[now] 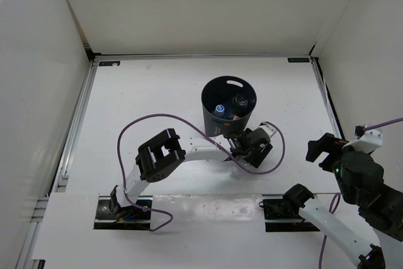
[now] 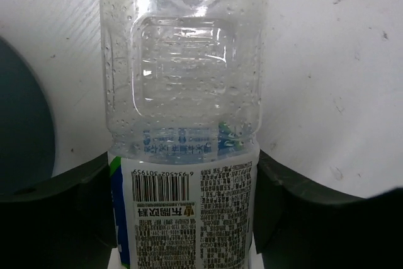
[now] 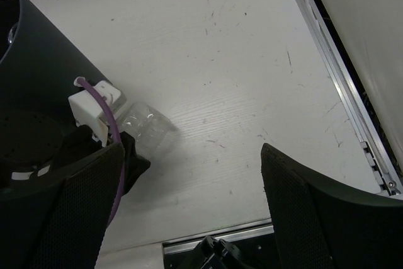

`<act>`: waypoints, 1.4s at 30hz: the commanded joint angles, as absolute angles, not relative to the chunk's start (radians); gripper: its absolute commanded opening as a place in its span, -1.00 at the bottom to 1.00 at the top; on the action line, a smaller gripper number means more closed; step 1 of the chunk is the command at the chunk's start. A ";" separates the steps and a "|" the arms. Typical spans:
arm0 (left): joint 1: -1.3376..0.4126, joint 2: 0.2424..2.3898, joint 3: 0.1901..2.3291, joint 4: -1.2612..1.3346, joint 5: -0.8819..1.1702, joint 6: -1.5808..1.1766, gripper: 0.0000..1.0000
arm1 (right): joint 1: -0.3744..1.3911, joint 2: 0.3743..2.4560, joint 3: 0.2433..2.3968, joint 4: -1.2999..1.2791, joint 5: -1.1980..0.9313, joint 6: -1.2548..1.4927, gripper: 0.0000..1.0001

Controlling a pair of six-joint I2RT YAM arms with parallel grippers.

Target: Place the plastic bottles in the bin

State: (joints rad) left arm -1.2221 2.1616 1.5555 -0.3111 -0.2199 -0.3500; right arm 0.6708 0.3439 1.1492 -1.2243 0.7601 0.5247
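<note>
My left gripper [image 1: 257, 146] is shut on a clear plastic bottle [image 2: 182, 86] with a white printed label, its black fingers [image 2: 60, 218] pressed against both sides. It holds the bottle low over the table, just right of the dark grey bin [image 1: 228, 108], whose wall shows in the left wrist view [image 2: 22, 124]. The bottle's clear base also shows in the right wrist view [image 3: 148, 127]. Inside the bin lie a blue-capped bottle [image 1: 220, 109] and a clear bottle [image 1: 240, 100]. My right gripper [image 1: 324, 149] is open and empty, off to the right.
A purple cable [image 1: 135, 127] loops over the table left of the left arm and another loop lies by the gripper. A metal rail [image 3: 343, 86] runs along the table's right edge. White walls enclose the table.
</note>
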 commanded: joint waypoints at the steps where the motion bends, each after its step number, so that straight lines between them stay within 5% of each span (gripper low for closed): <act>1: -1.244 2.027 1.563 -0.310 -0.221 -0.344 0.48 | 0.670 0.325 1.161 -1.213 0.788 0.534 0.81; 17: -1.339 1.517 1.729 -0.304 -0.494 -0.042 0.37 | 0.667 0.330 1.157 -1.212 0.784 0.535 0.81; 18: -1.336 1.479 1.723 -0.260 -0.512 -0.017 0.49 | 0.667 0.331 1.155 -1.212 0.784 0.534 0.81; 25: -1.142 1.465 1.764 -0.192 -0.462 0.014 0.52 | 0.672 0.333 1.157 -1.212 0.781 0.531 0.81; 29: -1.036 1.471 1.631 0.072 -0.387 -0.052 0.50 | 0.673 0.327 1.155 -1.210 0.781 0.532 0.81; 36: -1.032 1.598 1.444 0.565 -0.428 -0.026 0.62 | 0.692 0.328 1.157 -1.213 0.784 0.532 0.81; 42: -1.031 1.695 1.438 0.584 -0.448 -0.045 0.69 | 0.713 0.316 1.158 -1.220 0.796 0.545 0.81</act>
State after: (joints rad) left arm -1.0298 1.7191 1.4590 0.4534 -0.4446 -0.0315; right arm 0.7029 0.3374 1.1492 -1.2251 0.7639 0.5327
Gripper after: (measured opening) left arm 0.834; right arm 0.905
